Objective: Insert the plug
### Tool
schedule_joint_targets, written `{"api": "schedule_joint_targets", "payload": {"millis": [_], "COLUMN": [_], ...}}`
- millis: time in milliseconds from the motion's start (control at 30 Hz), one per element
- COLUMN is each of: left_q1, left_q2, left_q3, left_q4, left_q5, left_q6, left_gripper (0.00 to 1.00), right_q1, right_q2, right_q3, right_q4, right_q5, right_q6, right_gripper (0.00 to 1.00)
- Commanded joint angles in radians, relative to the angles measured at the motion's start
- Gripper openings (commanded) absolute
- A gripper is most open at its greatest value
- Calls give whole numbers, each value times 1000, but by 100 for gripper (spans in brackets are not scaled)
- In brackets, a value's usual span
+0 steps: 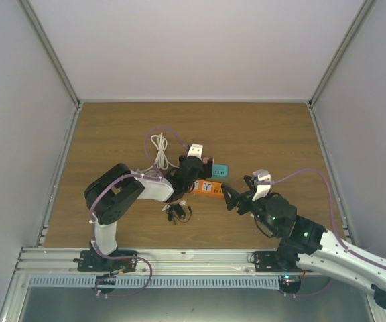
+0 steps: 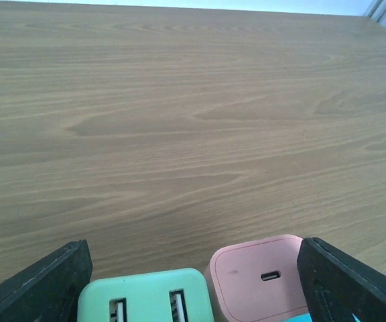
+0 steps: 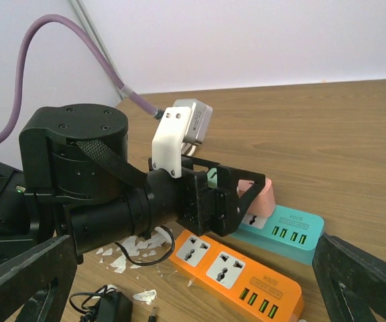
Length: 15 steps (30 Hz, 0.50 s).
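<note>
Left wrist view puts my left tool (image 2: 194,282) around two chargers standing side by side: a mint-green charger (image 2: 146,298) and a pink charger (image 2: 260,275). My fingers (image 2: 39,285) are set wide, each close against the outer side of one charger. I cannot tell whether they are squeezing or only bracketing the pair.

I take the pink charger as the plug. In the right wrist view it stands on the teal power strip (image 3: 287,231), which lies on the surface (image 2: 179,121) just behind the orange power strip (image 3: 236,265). I judge this to be the seating step. The prongs are hidden, so I cannot say whether they are fully home.

The pink charger's port face points up toward my left wrist and its prongs point down into the strip. Its long axis is near upright, and it seems to lean a little in the right wrist view. The next move calls for a straight push along that axis, without rocking.

My right tool (image 3: 193,278) hangs spread and empty, facing the strips. It could steady the teal strip. A black adapter (image 3: 109,308) with its cord lies loose nearby.
</note>
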Motion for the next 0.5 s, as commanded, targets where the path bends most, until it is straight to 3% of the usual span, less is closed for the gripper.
{"api": "schedule_joint_targets", "payload": {"millis": [0, 67, 167, 467], "left_q1": [-25, -28, -36, -55], "left_q2": [60, 53, 19, -157], "left_q3": [9, 8, 5, 13], "left_q4": [9, 14, 4, -93], "left_q5": [-45, -49, -76, -162], "left_q6": [0, 11, 27, 93], "left_gripper": [83, 75, 71, 73], "right_q1": [9, 11, 11, 10], "right_q2": [-2, -4, -2, 5], "right_q3": [0, 1, 0, 2], "right_q4": [8, 7, 10, 11], "right_q5": [4, 3, 4, 2], "right_q6": [1, 0, 0, 1], "right_gripper": [100, 100, 100, 100]}}
